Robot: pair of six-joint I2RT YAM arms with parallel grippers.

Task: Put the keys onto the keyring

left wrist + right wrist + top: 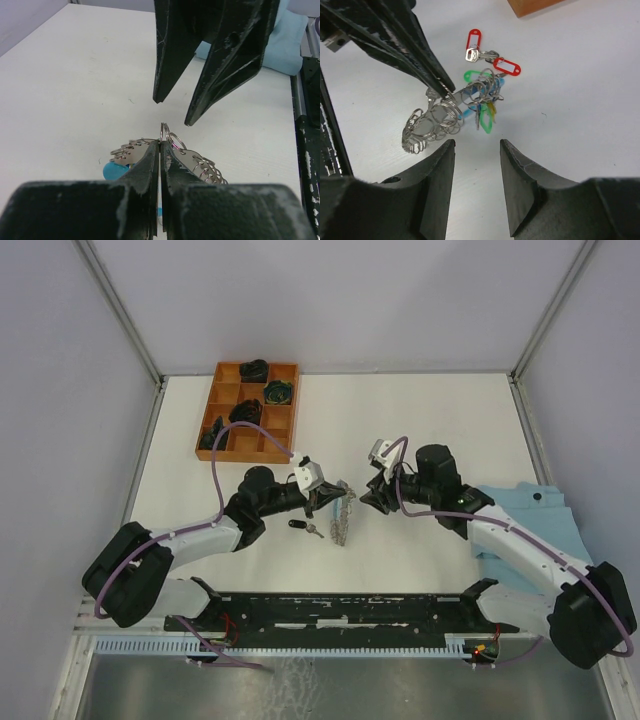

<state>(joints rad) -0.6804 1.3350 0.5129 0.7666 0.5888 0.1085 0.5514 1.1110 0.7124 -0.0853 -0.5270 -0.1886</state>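
Note:
The keyring, a silver coiled loop with a light-blue section, hangs bunched over the table. My left gripper is shut on its rings, and its fingers come in from the upper left of the right wrist view. Keys with red tags and a green tag cluster at the ring's far end. My right gripper stands open just short of the coil, nothing between its fingers. In the top view the two grippers face each other, left and right, with the keyring between. A black-tagged key lies loose on the table.
A wooden compartment tray holding dark items stands at the back left. A light-blue cloth lies under the right arm. A black rail runs along the near edge.

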